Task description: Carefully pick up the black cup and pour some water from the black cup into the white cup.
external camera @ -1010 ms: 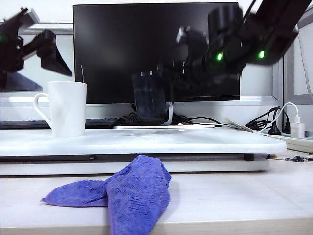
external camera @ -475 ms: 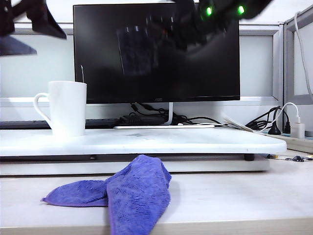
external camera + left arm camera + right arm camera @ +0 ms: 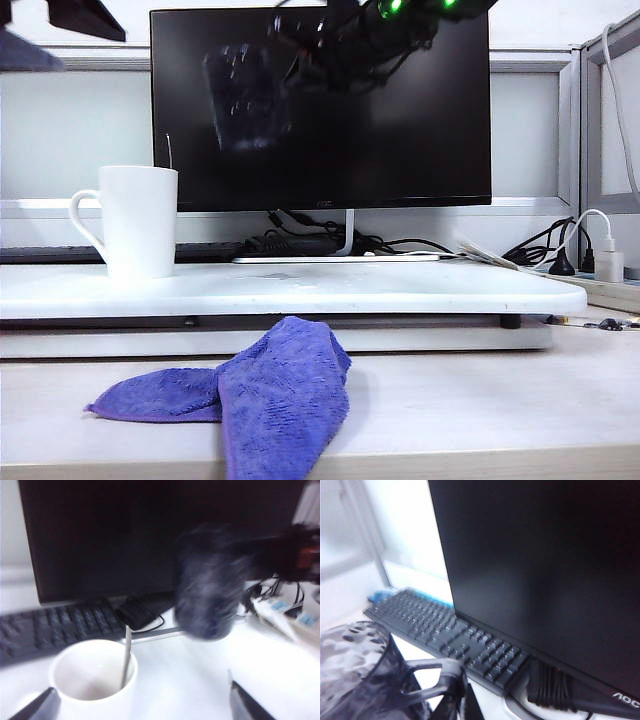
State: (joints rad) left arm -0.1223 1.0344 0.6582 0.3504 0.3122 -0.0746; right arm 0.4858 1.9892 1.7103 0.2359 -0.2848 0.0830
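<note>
below and to the left of the right gripper (image 3: 285, 75), clamped on the black cup (image 3: 245, 95), stands the white cup (image 3: 138, 221); left gripper (image 3: 140, 702) hangs splayed above it

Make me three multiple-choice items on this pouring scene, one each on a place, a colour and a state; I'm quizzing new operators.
1. Where is the black cup?
A. on the white tray
B. in the air, in front of the monitor
C. inside the white cup

2. What colour is the cloth?
A. purple
B. green
C. yellow

3. How is the left claw?
A. shut on the white cup
B. shut on the cloth
C. open, holding nothing

Answers:
1 B, the right claw holds it up before the monitor.
2 A, purple folds lie on the table.
3 C, its fingertips stand wide apart above the white cup.
</note>
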